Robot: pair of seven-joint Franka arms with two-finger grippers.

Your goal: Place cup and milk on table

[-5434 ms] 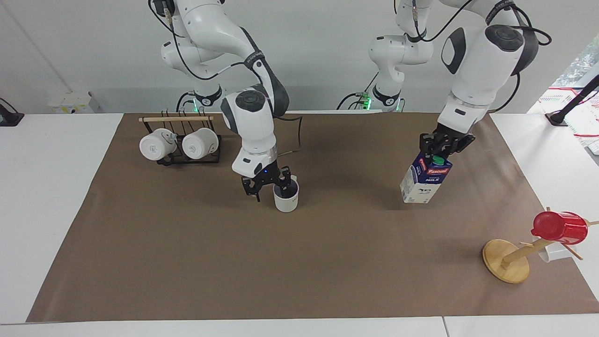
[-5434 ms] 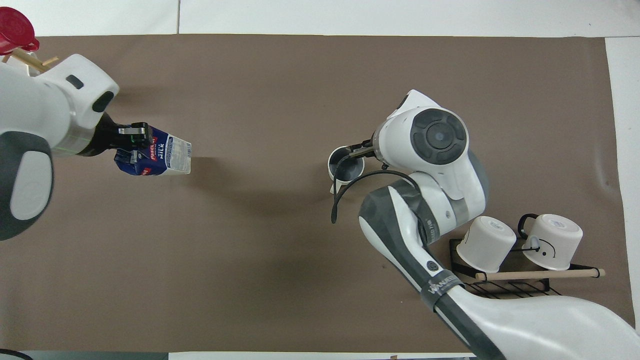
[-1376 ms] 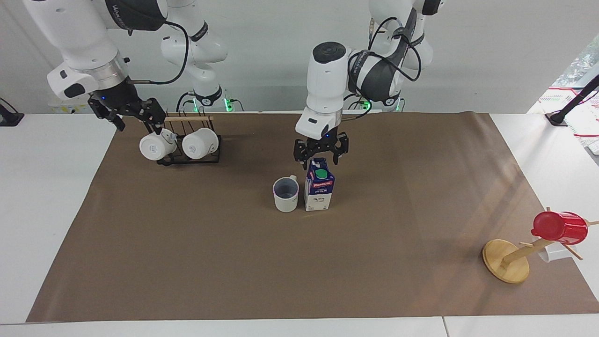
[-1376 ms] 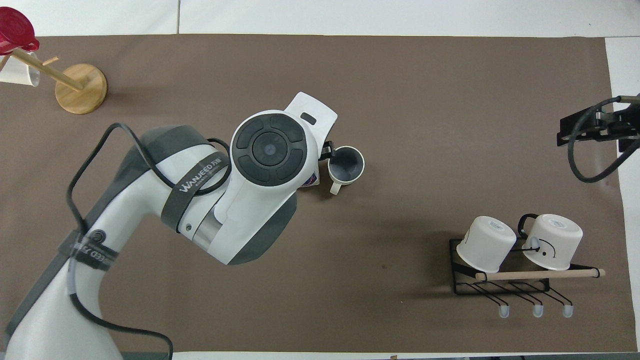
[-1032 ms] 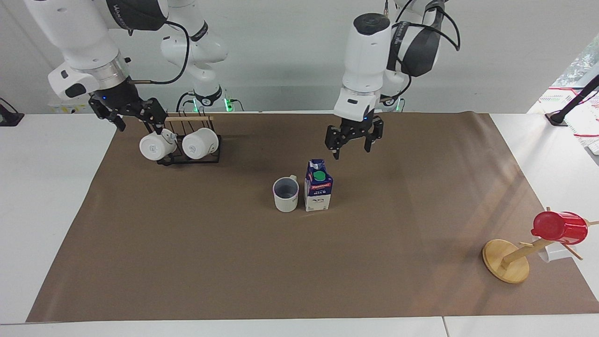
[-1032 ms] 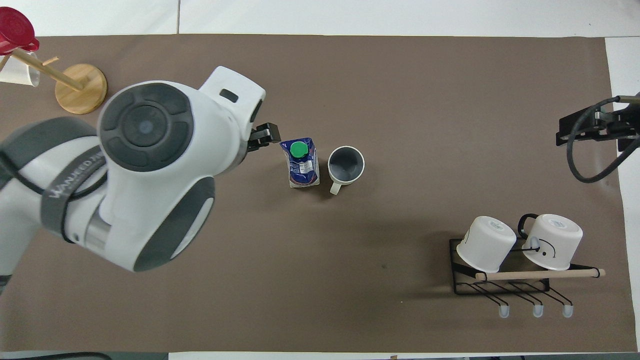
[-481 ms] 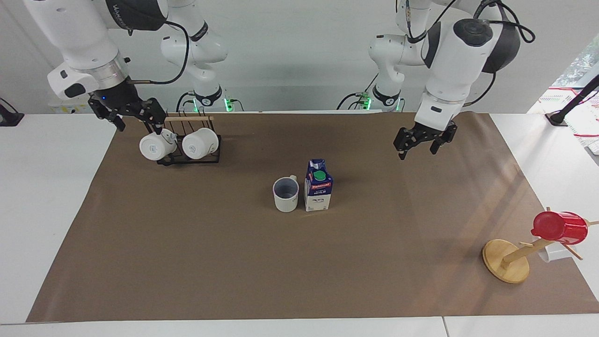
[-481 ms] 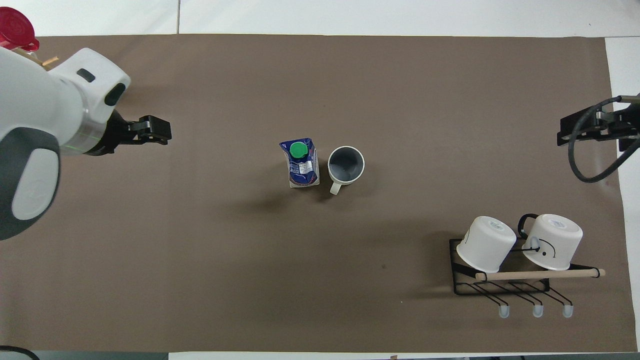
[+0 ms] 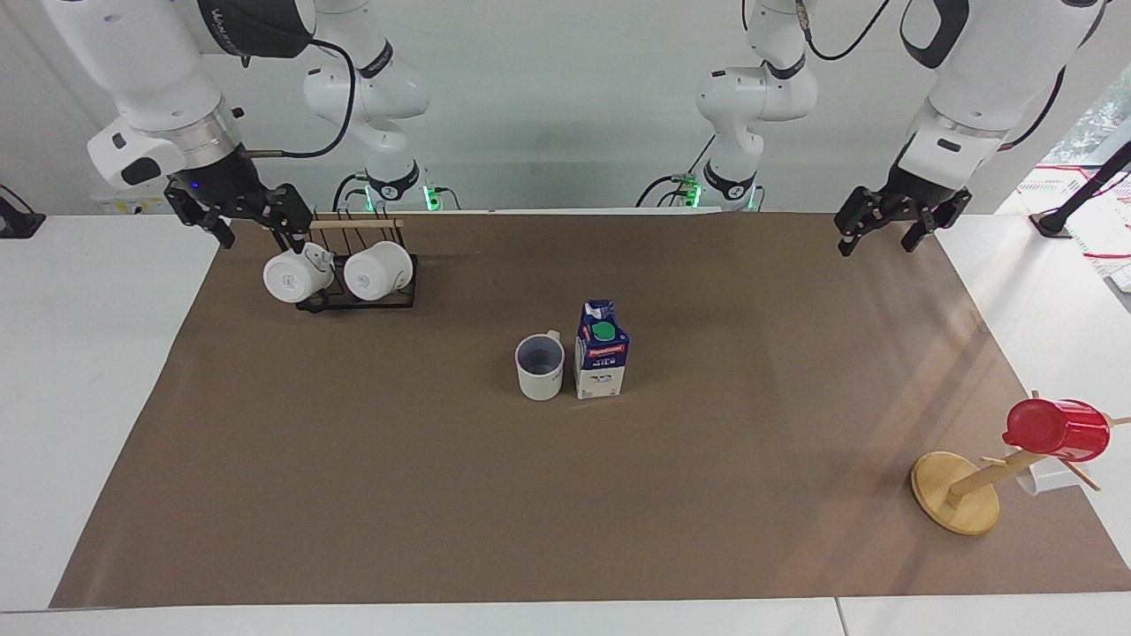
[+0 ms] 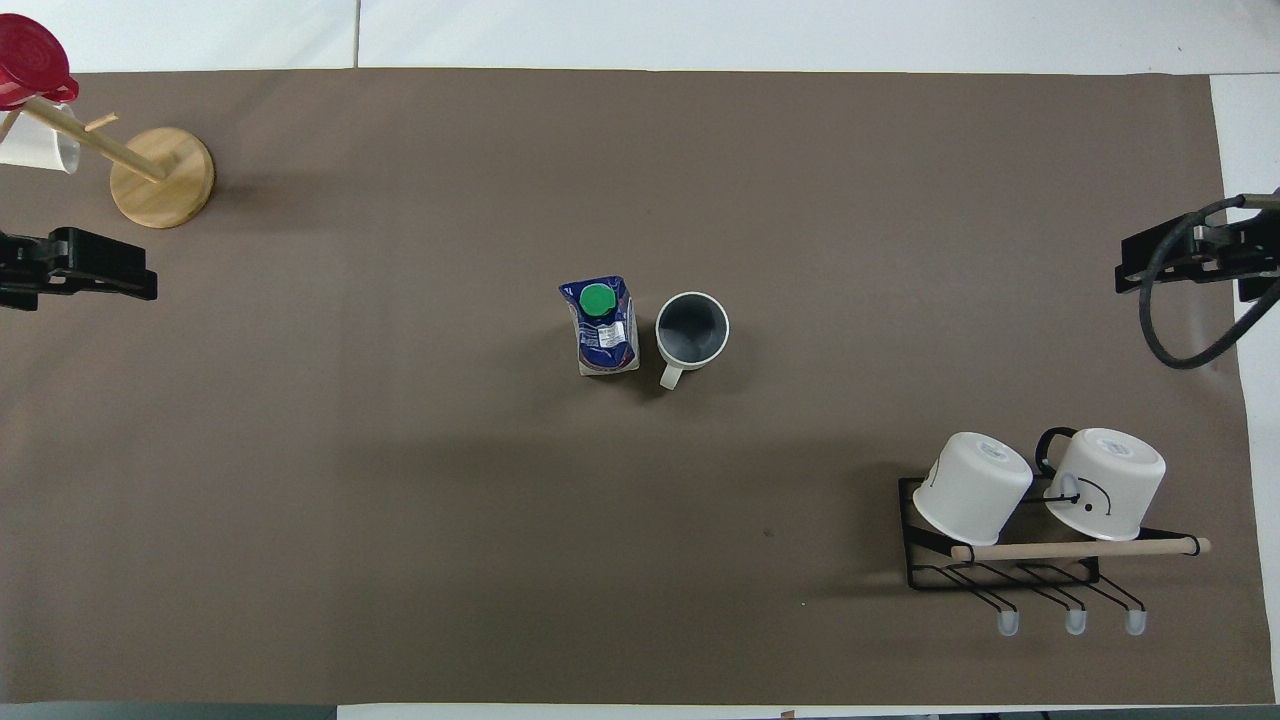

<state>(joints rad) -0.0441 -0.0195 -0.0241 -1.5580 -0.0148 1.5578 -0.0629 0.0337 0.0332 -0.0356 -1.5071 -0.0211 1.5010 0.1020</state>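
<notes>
The cup (image 9: 540, 367), a small white mug with a grey-blue inside, stands upright on the brown sheet of the table (image 9: 353, 495). The milk (image 9: 602, 351) carton stands upright right beside it, toward the left arm's end. Both also show mid-sheet in the overhead view, the cup (image 10: 692, 330) and the milk (image 10: 601, 326). My left gripper (image 9: 875, 246) is open and empty, raised over the sheet's corner at the left arm's end, also seen in the overhead view (image 10: 135, 275). My right gripper (image 9: 258, 235) (image 10: 1135, 262) is open and empty, raised beside the mug rack.
A black wire rack (image 9: 353, 300) with two white mugs on their sides (image 10: 1030, 490) stands near the right arm's base. A wooden mug tree (image 9: 956, 495) with a red cup (image 9: 1056, 430) stands at the left arm's end, farther from the robots (image 10: 160, 175).
My left gripper let go of the milk beside the cup, rose and swung away to the left arm's end. The right arm has stayed still since 1.4 s ago.
</notes>
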